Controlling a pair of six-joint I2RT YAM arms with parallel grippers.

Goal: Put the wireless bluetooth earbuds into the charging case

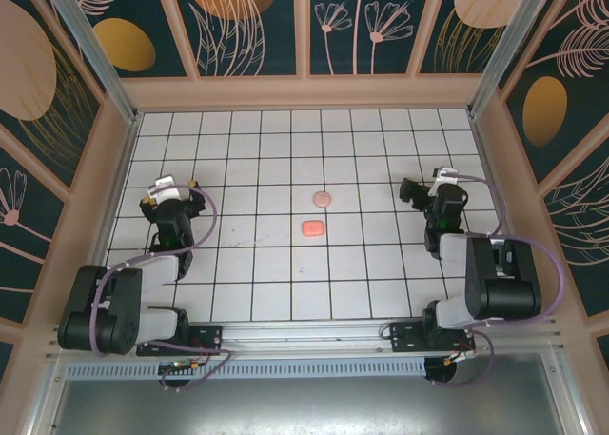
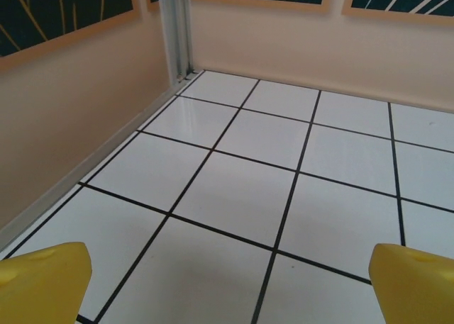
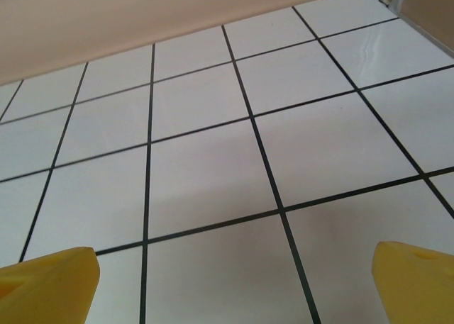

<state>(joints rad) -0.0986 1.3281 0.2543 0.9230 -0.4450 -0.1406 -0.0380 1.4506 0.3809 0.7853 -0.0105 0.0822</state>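
Note:
A coral rounded-rectangular pod (image 1: pixel 312 228) lies on the white tiled floor near the middle in the top view. A pale pink round pod (image 1: pixel 324 199) sits about one tile behind it. No tiny salmon-pink earbuds can be seen; they are hidden or out of view. My left gripper (image 1: pixel 174 191) is raised well above the table at the left, several tiles from both pods, its yellow fingertips (image 2: pixel 44 276) spread wide over bare tiles. My right gripper (image 1: pixel 424 193) moves above the table at the right, also open, with its fingertips (image 3: pixel 415 280) far apart and nothing between them.
Peach walls with dark floral panels enclose the tiled floor (image 1: pixel 276 283). In the left wrist view a metal corner post (image 2: pixel 174 30) and the side wall stand close ahead. The right wrist view faces tiles and the back wall (image 3: pixel 142 12).

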